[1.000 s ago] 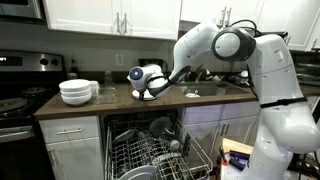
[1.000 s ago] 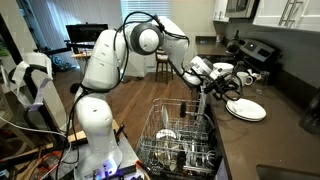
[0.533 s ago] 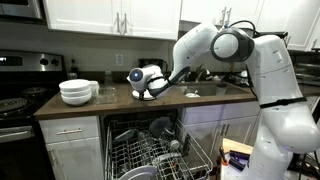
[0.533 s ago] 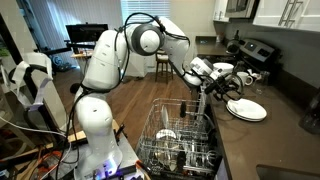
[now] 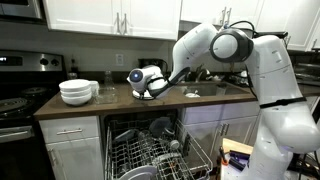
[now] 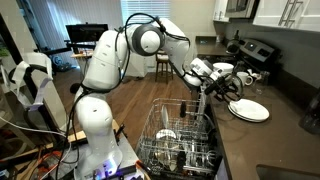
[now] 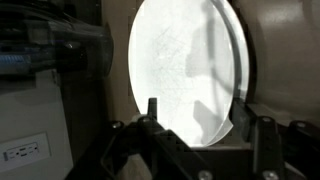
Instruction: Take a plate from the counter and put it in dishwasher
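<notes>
Two stacked white plates lie flat on the dark brown counter [image 5: 205, 98], in the middle of the countertop in both exterior views [image 6: 250, 111]. My gripper [image 7: 198, 108] hangs right over the plates' edge, jaws apart. One finger [image 7: 152, 108] stands over the top plate's face and the other [image 7: 243, 112] just outside its rim, with a clear gap between them. The plates rest on the counter, unlifted. Below the counter the dishwasher [image 5: 150, 150] stands open with its grey wire rack [image 6: 180, 135] pulled out.
A stack of deeper white bowls [image 5: 78, 92] sits at the counter's end beside the black stove [image 5: 15, 102]. White wall cabinets [image 5: 110, 15] hang above. Dishes stand in the pulled-out rack. My arm's white base [image 6: 95, 130] stands beside the open dishwasher.
</notes>
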